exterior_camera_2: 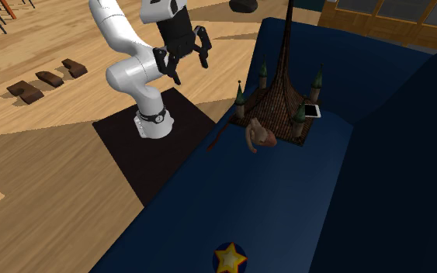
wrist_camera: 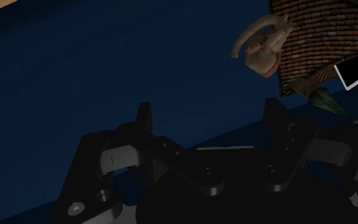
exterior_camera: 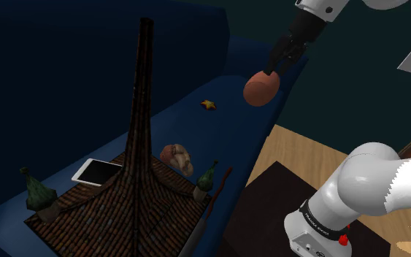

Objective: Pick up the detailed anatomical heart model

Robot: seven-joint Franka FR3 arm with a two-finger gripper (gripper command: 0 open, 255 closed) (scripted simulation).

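Looking over your scene, the biggest thing is a dark blue sofa (exterior_camera_2: 232, 202) standing on a wooden floor (exterior_camera_2: 38, 171). Next comes your white arm (exterior_camera_2: 123, 46), rising off its dark stand (exterior_camera_2: 154, 147) beside the sofa's front edge. On the seat there's a brown tiled roof model (exterior_camera: 123, 204) with a tall thin spire and little green turrets at its corners.

Your tool (exterior_camera_2: 189, 66) hangs high, off the sofa's front edge and well away from the heart. Its two black fingers are spread wide with nothing between them, which is plain in the wrist view too (wrist_camera: 209, 121). In the shoulder view a reddish-brown rounded thing (exterior_camera: 262, 89) sits just under the tool (exterior_camera: 278, 64), but I can't tell if they touch.

The heart model (exterior_camera_2: 260, 137) lies on the blue seat, just beside the roof model's corner and near one green turret. It's a lumpy pinkish-tan thing with redder patches (exterior_camera: 177, 157). From the wrist view you can see a pale curved vessel arching over its top (wrist_camera: 263, 51).

A flat white tablet (exterior_camera: 96, 172) lies at the roof model's other side. Smallest is a yellow star (exterior_camera: 209, 104), further along the seat.
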